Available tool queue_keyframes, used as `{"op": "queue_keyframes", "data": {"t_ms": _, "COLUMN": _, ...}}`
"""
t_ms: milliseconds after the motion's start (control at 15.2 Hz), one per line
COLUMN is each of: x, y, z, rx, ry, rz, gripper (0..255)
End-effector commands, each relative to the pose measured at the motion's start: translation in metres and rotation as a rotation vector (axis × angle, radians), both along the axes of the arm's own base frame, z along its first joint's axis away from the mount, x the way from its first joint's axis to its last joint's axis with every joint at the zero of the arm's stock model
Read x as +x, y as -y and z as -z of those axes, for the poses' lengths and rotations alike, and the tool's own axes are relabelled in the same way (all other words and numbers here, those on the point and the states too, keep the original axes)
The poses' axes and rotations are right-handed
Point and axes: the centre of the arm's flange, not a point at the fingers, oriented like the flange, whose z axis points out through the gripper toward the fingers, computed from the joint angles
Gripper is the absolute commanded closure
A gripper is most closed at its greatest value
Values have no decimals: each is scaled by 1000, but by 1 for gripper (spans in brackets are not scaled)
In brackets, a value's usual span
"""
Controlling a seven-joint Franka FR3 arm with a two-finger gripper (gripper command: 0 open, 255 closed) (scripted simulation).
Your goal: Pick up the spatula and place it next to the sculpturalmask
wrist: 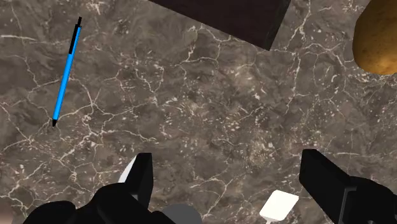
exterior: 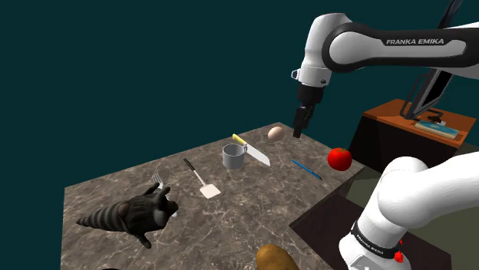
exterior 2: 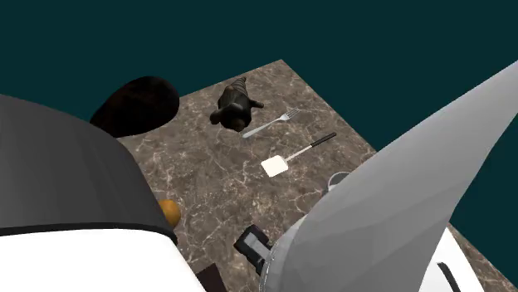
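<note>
**Gripper state.** The two black fingers [wrist: 141, 178] stand well apart and clasp nothing. The gripper [wrist: 227, 159] hangs over the marble table [wrist: 210, 108] and touches no object. In the shoulder view the gripper [exterior: 299, 121] sits right of centre in the upper half of the frame, pointing down over the far part of the table [exterior: 253, 222].

**Task object.** The spatula [exterior: 203, 180] lies flat on the table at the centre of the shoulder view. Its black handle points toward the upper left and its white blade toward the lower right. In the wrist view the white blade of the spatula [wrist: 278, 205] shows on the table between the open fingers, untouched.

**Target.** The dark mask [exterior: 134, 213] just shows at the bottom edge of the shoulder view, on the left, apart from the spatula. In the second exterior view the mask [exterior 2: 237, 104] is at upper left and the spatula [exterior 2: 295, 155] is just right of centre.

**Surrounding objects.**
- A fork [exterior: 157, 182] lies just beside a striped toy animal, between it and the spatula.
- A grey cup [exterior: 233, 156] stands near the spatula, toward the right.
- A knife [exterior: 252, 149] with a yellow handle lies just beside the cup.
- An egg [exterior: 275, 133] is just left of the gripper's fingertips.
- A blue pen [exterior: 306, 169] and a red fruit [exterior: 339, 159] lie right of centre.
- A potato [exterior: 275, 259] is at the bottom edge.
</note>
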Motion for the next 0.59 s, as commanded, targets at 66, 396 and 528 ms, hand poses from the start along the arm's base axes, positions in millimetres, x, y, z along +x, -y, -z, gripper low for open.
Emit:
{"op": "queue_keyframes", "data": {"t_ms": 66, "x": 8, "y": -8, "z": 7, "rx": -2, "ry": 2, "rz": 11, "gripper": 0}}
{"op": "queue_keyframes", "data": {"t_ms": 396, "x": 47, "y": -47, "z": 41, "rx": -11, "ry": 13, "rz": 67, "gripper": 0}}
{"op": "queue_keyframes", "data": {"t_ms": 528, "x": 64, "y": -62, "z": 54, "rx": -14, "ry": 18, "rz": 90, "gripper": 0}}
